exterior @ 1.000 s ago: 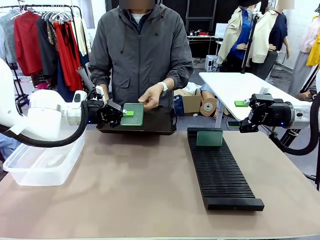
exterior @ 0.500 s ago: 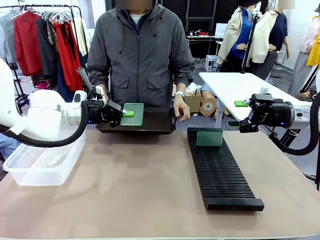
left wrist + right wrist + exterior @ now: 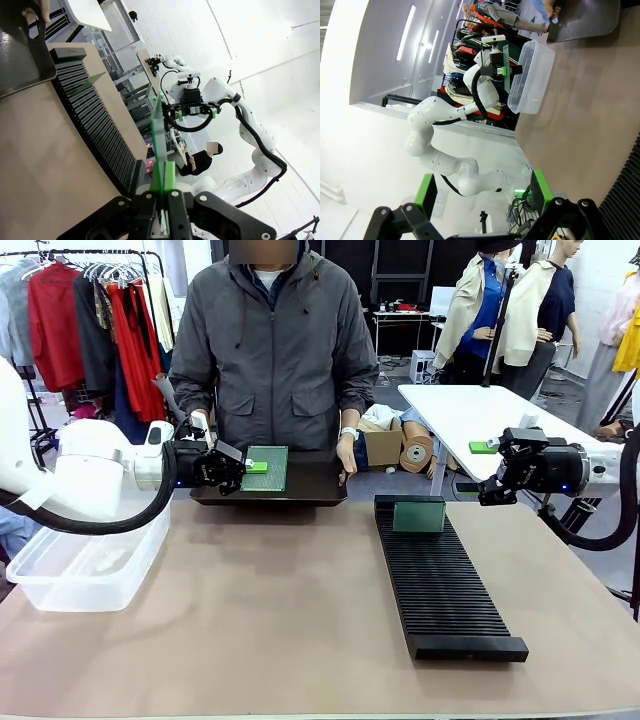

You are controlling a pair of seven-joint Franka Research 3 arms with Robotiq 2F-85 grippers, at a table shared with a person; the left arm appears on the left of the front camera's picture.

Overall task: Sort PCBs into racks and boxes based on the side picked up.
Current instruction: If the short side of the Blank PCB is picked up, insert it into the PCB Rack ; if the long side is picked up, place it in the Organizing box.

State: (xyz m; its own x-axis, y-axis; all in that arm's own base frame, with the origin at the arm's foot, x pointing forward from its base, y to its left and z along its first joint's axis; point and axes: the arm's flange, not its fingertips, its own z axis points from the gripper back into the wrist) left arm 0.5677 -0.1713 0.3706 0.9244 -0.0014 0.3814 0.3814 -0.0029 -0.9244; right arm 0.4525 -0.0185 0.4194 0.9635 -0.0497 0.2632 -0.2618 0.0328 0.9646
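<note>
Left gripper [image 3: 250, 467], jaws clamped on a PCB [image 3: 266, 468] held flat above the tray [image 3: 310, 485]; box [image 3: 85, 565] lies near-left, rack [image 3: 440, 580] farther right; right gripper [image 3: 492, 472] wide, empty.

On the surface [image 3: 300, 630], the box [image 3: 90, 565] lies at the near left and the rack [image 3: 440, 580] at the right, with one PCB [image 3: 418, 514] standing in its far slots. The tray [image 3: 300, 483] lies far, in the middle, before the person [image 3: 275, 350]. The left tool [image 3: 245, 467] holds another PCB [image 3: 268, 468] above the tray.
</note>
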